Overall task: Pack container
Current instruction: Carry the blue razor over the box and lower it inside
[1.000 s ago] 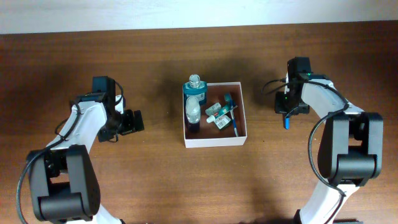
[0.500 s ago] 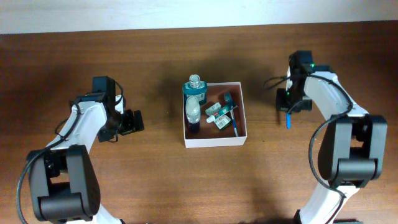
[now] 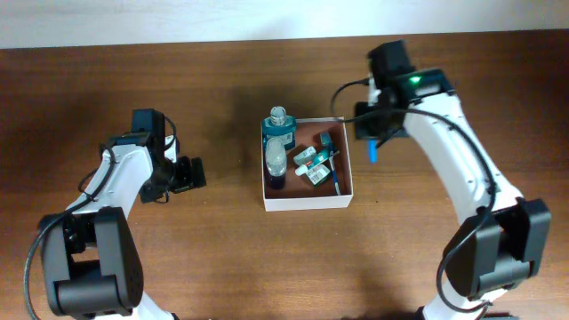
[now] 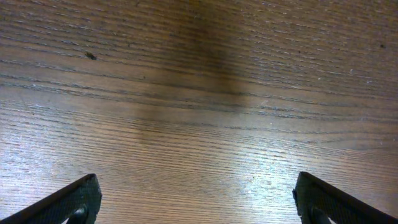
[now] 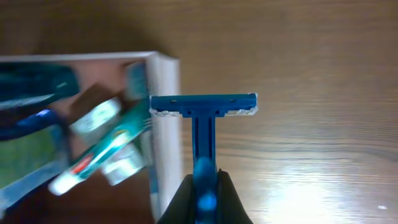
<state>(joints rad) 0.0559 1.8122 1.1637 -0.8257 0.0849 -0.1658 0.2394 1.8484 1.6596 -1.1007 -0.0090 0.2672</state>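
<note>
The brown wooden counter (image 3: 222, 258) carries the container (image 3: 307, 204) at its centre, between the two arms.

**Pincer state**
- The right pincer (image 5: 204, 200) is clenched on the handle of a blue razor (image 5: 203, 104), head pointing away from the wrist.
- The left pincer (image 4: 196, 205) is released, with its fingers spread wide over bare wood, well apart from the container.

**Hazards**
- In the right wrist view, the razor head lies mostly over the counter. Only its left end overlaps the container's thin white wall. Letting go here would likely drop the razor on the rim or outside.
- The inside near that wall is already crowded with tubes (image 3: 309, 164). A razor dropped onto them may lie propped on them or slide off.
- A low approach could nudge the light wall and shift the container.

**Change from one second ago**
- The right arm has swung from well right of the container to just beside its upper right corner.
- The left arm and the container's contents are unchanged.
</note>
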